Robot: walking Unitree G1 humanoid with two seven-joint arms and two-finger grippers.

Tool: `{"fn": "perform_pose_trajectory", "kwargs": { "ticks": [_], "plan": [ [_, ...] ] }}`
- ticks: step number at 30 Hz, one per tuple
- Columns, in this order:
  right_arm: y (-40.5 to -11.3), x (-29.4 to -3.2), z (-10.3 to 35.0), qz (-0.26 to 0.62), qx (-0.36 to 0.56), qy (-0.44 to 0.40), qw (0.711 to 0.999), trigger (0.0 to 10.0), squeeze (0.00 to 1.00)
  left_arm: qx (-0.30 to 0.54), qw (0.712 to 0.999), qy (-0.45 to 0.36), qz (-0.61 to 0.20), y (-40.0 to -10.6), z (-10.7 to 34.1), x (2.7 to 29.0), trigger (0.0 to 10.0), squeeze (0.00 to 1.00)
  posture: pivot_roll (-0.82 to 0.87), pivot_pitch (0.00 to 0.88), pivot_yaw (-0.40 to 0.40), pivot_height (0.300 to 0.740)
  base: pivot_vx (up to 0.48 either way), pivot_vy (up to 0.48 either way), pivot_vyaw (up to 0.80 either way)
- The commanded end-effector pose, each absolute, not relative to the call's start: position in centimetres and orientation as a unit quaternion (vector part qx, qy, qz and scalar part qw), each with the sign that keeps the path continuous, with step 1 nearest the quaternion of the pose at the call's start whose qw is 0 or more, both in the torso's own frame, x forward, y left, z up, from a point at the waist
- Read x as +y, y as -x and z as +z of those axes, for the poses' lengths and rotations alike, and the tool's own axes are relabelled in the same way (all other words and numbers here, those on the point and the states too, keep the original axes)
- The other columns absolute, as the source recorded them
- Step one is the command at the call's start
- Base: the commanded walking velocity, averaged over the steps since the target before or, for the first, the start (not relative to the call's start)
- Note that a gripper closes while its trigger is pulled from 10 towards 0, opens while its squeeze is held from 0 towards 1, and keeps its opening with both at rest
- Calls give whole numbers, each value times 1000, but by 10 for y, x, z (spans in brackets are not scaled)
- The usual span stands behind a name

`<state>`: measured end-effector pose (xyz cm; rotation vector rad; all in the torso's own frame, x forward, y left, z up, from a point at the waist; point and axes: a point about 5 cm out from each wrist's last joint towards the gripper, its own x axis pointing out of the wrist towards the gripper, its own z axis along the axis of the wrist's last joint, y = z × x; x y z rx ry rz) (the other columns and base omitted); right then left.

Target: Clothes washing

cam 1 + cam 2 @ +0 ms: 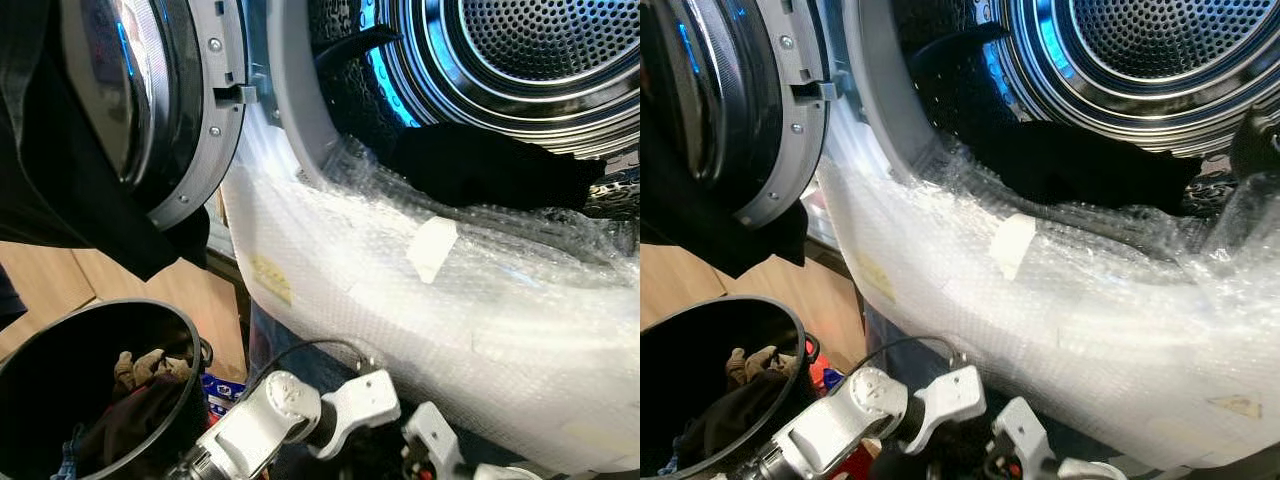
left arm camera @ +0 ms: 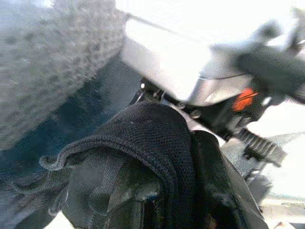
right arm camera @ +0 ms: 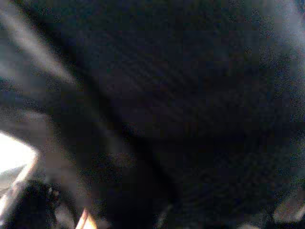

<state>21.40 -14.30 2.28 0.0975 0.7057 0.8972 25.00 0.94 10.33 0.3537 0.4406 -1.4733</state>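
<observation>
While a black garment (image 1: pixel 490 165) lies across the bubble-wrapped drum opening (image 1: pixel 430 250), the left gripper (image 2: pixel 157 191) below clasps a dark knitted cloth (image 2: pixel 143 138). Whether the right gripper's fingers are parted cannot be told.

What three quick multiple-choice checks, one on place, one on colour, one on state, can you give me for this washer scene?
1. Where does the black garment at the washer lie?
A. over the lower lip of the drum opening
B. on the wooden floor
C. inside the bucket

2. What colour is the bubble wrap over the washer's front?
A. clear white
B. green
C. red

3. How does the round washer door stand?
A. latched shut
B. swung open to the robot's left
C. taken off and lying flat

Key: 1 A, the dark cloth drapes across the rim below the perforated steel drum. 2 A, the wrap looks pale and see-through. 3 B, the door hangs beside the opening, above the round black bucket of clothes.
</observation>
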Motion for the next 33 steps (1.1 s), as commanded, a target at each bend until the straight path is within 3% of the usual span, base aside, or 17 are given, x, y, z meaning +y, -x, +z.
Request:
{"fn": "perform_pose_trajectory", "kwargs": {
  "ticks": [1,20,21,22,33],
  "plan": [
    [-205,-136,10,422,367,-84,824,10000,0,89,697,-143,-697,-245,149,-15,0,0,-59,61,-45,740,0,0,0],
    [-196,-153,-14,332,391,-187,838,10000,0,3,710,-104,-696,-248,200,-24,0,0,-75,58,-19,740,0,0,0],
    [-197,-154,-13,332,383,-190,841,6510,0,5,710,-103,-697,-247,199,-24,0,0,-78,54,-16,740,0,0,0],
    [-198,-154,-13,333,375,-194,843,0,0,10,709,-103,-698,-247,197,-24,0,0,-79,50,-12,740,0,0,0],
    [-188,-143,-11,389,343,-193,833,0,0,46,712,-105,-693,-242,179,-19,0,0,-72,17,-4,740,0,0,0]
  ]
}}
